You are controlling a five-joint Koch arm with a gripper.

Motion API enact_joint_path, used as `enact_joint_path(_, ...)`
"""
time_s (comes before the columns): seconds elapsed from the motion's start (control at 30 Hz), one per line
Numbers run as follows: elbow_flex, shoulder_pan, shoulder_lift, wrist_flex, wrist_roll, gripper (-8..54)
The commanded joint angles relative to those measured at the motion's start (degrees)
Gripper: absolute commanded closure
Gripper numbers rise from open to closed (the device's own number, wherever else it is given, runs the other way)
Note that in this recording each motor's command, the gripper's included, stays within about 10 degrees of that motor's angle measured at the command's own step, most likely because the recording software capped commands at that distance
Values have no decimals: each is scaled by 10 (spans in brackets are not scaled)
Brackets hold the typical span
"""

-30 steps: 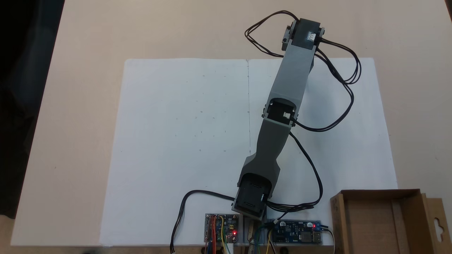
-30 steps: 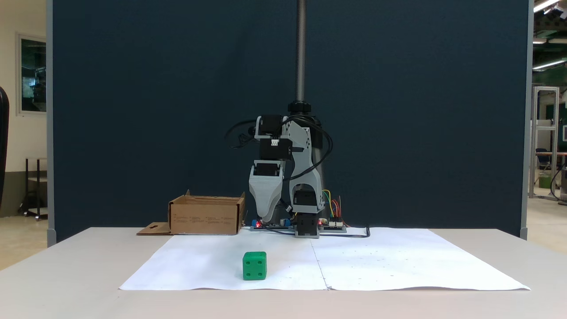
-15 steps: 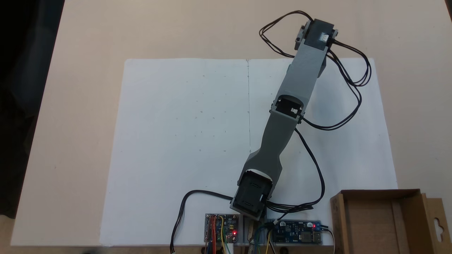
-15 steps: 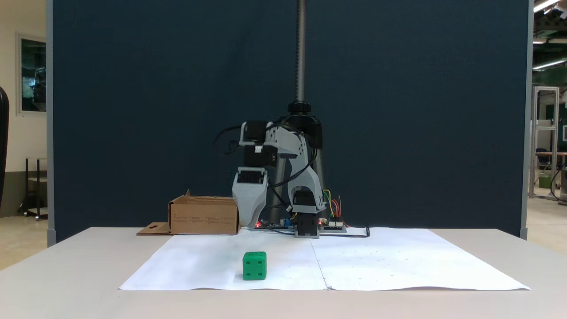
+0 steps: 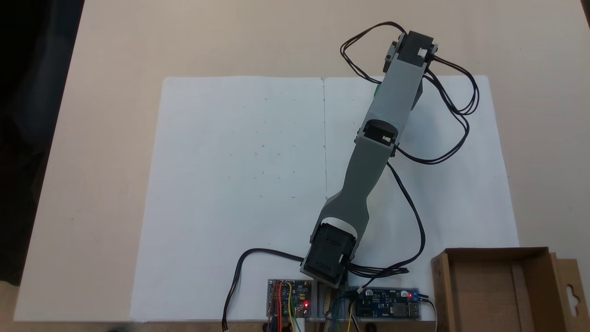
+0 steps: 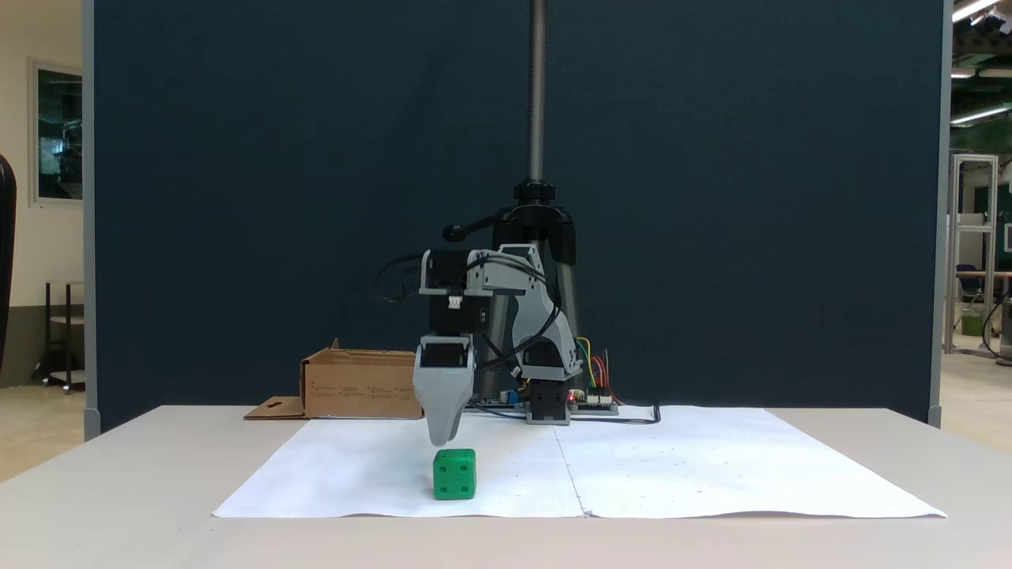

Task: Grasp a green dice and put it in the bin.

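- Step in hand, as I judge it: the approach. The gripper (image 6: pixel 443 437) hangs just above the dice (image 6: pixel 455 474) and slightly to its left in a fixed view; no grasp yet.
- Whether the fingers are spread or closed I cannot tell: one grey tip shows.
- Next move likely calls for centring over the dice, then lowering around it.
- The dice sits on white paper (image 6: pixel 711 466) on the surface (image 6: pixel 118 490), well apart from the bin (image 6: pixel 364 386).
- It is a small bright green cube with rounded edges and same-colour pips; from above, a green sliver (image 5: pixel 377 91) peeks past the arm (image 5: pixel 368 161).
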Motion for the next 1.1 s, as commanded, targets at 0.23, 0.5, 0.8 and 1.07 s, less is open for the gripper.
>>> enact_joint_path(0.23, -32, -7, -13, -28, -52, 39)
enact_joint_path(0.5, -40, -25, -18, -29, -45, 39)
enact_joint_path(0.8, -41, -27, -35, -48, -41, 40)
enact_joint_path(1.07, -41, -28, -48, -59, -41, 40)
